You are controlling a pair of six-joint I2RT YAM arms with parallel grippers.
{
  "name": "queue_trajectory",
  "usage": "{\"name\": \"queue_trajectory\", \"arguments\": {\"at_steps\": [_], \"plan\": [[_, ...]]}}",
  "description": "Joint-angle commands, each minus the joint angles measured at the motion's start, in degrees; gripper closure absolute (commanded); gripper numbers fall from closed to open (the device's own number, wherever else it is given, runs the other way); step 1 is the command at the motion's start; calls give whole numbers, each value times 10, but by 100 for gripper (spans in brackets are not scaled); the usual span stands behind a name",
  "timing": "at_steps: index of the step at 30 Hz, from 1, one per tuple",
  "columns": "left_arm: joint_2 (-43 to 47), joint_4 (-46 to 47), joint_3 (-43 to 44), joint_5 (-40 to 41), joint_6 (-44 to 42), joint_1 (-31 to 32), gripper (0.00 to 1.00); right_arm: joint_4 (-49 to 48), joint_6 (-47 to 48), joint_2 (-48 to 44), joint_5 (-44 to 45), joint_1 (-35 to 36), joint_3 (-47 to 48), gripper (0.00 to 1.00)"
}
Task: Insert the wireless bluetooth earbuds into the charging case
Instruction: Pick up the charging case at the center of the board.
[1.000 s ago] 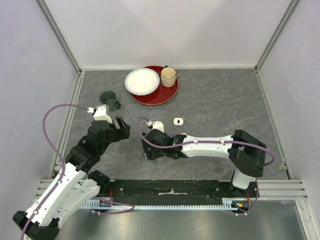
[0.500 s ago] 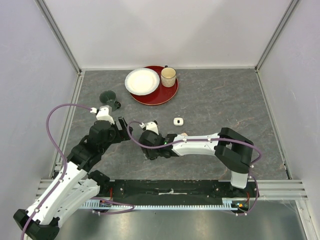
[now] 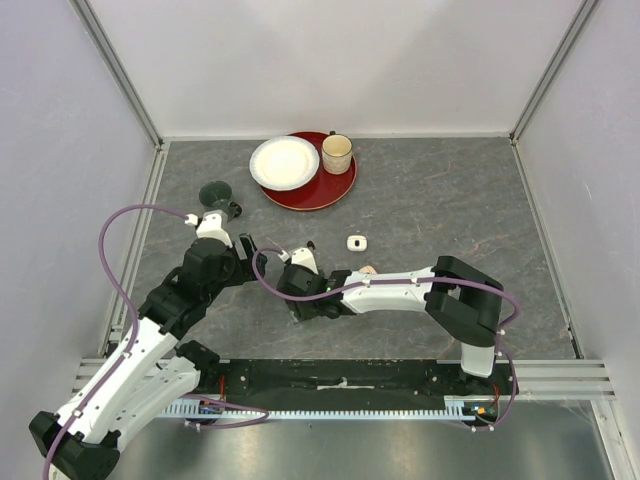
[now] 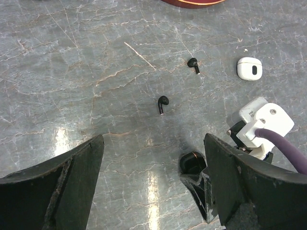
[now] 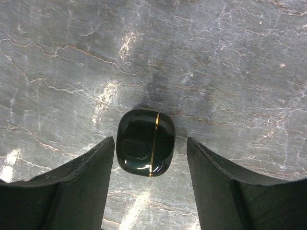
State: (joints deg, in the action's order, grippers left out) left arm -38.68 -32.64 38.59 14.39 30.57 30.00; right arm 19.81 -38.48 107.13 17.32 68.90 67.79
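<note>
Black glossy charging case with a gold seam sits at the centre of the right wrist frame, flat on the grey stone-look table. The right gripper has its jaws apart, one on each side of the case, neither touching it.

Change: over the last second the right arm has slid left in the top view and its elbow has pulled in from the right edge. The gripper is now lined up to straddle the case. The left gripper has barely moved. Its jaws are wide apart and hold nothing.

Earbuds: one black earbud lies mid-frame in the left wrist view. A second black earbud lies above and right of it, apart from the first. Both are loose on the table and neither is in a case. A white case sits at the upper right of that frame. No white or pinkish earbuds can be made out.

Red tray with a white plate and a cup is at top centre, well apart from the rest.

Judgement: this looks like the approach to pin or grasp the black case. The seam looks shut, so the lid probably needs opening before any earbud goes in. The task is at an early stage.
</note>
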Motion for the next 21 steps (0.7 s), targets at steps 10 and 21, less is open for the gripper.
{"name": "queue_trajectory", "arguments": {"at_steps": [10, 21], "plan": [[2, 21, 5, -2, -9, -3, 8, 9, 7, 10, 16, 4, 9, 43], [25, 6, 12, 15, -1, -6, 8, -13, 38, -103, 76, 1, -60, 69]]}}
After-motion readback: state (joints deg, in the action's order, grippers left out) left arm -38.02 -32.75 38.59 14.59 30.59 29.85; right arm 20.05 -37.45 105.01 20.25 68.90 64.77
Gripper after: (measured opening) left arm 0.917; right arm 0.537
